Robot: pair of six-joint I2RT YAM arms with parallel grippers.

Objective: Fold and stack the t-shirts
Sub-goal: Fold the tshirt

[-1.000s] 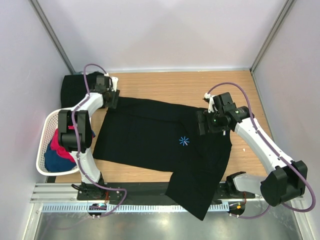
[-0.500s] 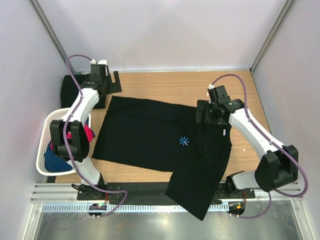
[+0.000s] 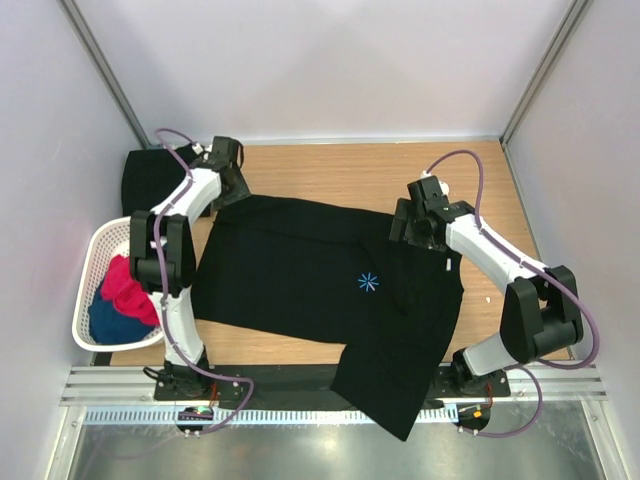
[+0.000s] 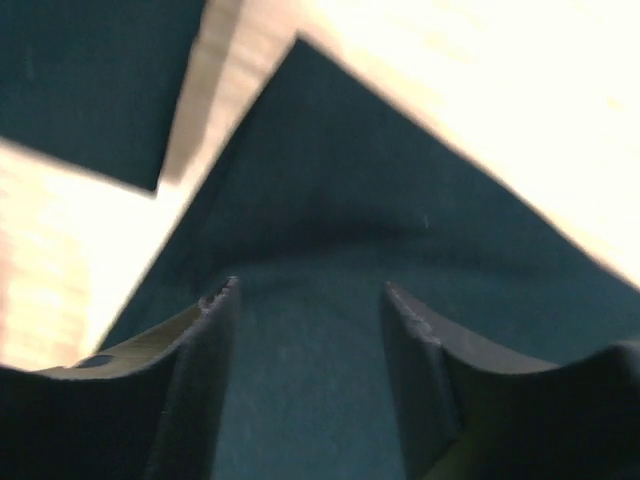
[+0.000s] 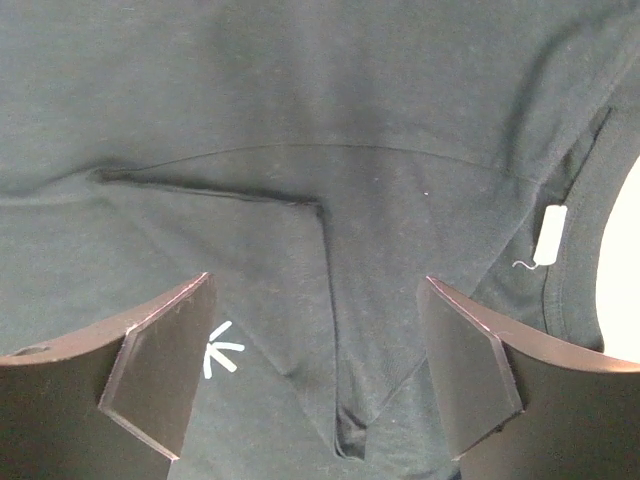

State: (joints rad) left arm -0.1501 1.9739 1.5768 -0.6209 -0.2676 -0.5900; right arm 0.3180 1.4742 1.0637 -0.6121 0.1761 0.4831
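A black t-shirt lies spread across the wooden table, its lower right part hanging over the near edge. It bears a small light blue star mark. My left gripper is open above the shirt's far left corner. My right gripper is open above the shirt's far right part, over a folded sleeve near the collar and its white label. A second black t-shirt lies folded at the far left, and shows in the left wrist view.
A white mesh basket with red-pink and blue garments stands at the left edge. The metal rail with the arm bases runs along the near edge. Grey walls close in the left, right and back.
My left gripper has turned above the spread shirt's far left corner. My right gripper has shifted slightly left and farther back over the shirt.
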